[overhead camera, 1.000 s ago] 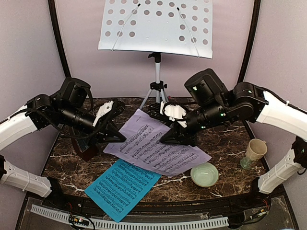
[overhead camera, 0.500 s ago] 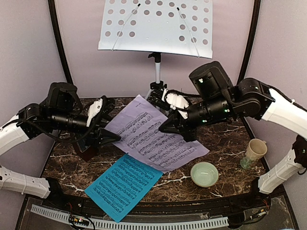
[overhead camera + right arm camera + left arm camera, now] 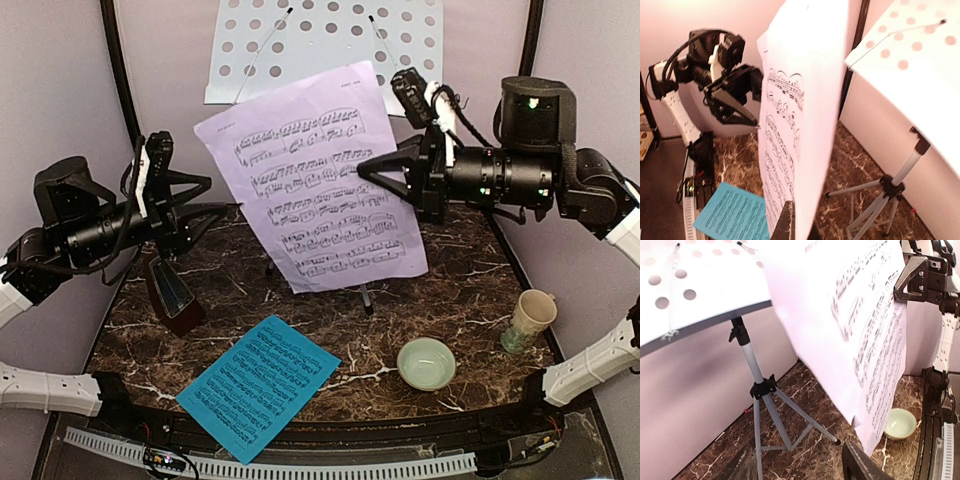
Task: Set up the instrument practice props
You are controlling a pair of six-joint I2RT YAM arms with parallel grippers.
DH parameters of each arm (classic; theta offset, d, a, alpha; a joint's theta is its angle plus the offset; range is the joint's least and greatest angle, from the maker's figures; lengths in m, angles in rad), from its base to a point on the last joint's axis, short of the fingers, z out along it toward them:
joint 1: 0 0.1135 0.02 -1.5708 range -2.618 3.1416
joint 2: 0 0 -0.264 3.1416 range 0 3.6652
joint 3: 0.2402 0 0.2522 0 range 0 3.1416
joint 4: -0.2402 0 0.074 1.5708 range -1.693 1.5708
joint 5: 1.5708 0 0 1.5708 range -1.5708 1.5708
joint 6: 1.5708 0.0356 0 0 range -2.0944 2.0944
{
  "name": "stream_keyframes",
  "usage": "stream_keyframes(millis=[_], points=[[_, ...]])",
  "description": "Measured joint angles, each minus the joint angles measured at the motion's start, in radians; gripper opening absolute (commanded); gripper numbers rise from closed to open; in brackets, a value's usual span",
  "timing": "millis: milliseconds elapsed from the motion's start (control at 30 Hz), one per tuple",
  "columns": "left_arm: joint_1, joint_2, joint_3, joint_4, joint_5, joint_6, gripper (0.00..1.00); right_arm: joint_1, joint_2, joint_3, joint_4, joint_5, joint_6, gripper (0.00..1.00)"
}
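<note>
Since a second ago: the lavender sheet-music page (image 3: 315, 180) is off the table and up in the air. The left gripper (image 3: 212, 196) has let go of it and backed off toward 9 o'clock.

- Lavender page: hangs roughly upright, tilted, printed side toward the arm bases. It sits at centre and covers the lower middle of the white perforated desk (image 3: 300, 40) at 12 o'clock. From above I can't tell whether it touches the desk; the right wrist view shows a gap between them.
- Right gripper (image 3: 365, 168): clenched on the page's right edge, coming in from 3 o'clock. The wrist view shows the paper pinched between the fingers.
- Left gripper: released, jaws apart with nothing between them, tips just beside the page's left edge. Can't tell if a tip touches the paper.
- Silver tripod (image 3: 760, 390): stands on the marble table (image 3: 470, 270) at the back, mostly hidden behind the page from above.
- Cyan page (image 3: 260, 385): flat on the table at 7 o'clock, near the front edge.
- Metronome (image 3: 172, 292): on the table at 9 o'clock, below the left arm.
- Pale green bowl (image 3: 426, 345) at 5 o'clock, cream mug (image 3: 530, 315) at 4 o'clock by the right edge, set apart from each other.
</note>
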Motion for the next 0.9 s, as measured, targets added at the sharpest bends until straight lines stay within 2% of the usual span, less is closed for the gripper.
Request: stream_keyframes(millis=[367,533,667,900], points=[[0.0,0.219,0.361,0.089,-0.126,-0.032,0.56,-0.11,0.026,0.084,0.335,0.136,0.002,0.0],[0.0,0.354,0.555,0.114,-0.217,0.012,0.48,-0.159,0.048,0.109,0.48,0.213,0.0,0.0],[0.017,0.465,0.706,0.109,-0.258,0.039,0.41,-0.195,0.08,0.128,0.567,0.25,0.0,0.0],[0.038,0.664,0.965,0.058,-0.306,0.098,0.4,-0.25,0.143,0.168,0.662,0.27,-0.005,0.0]])
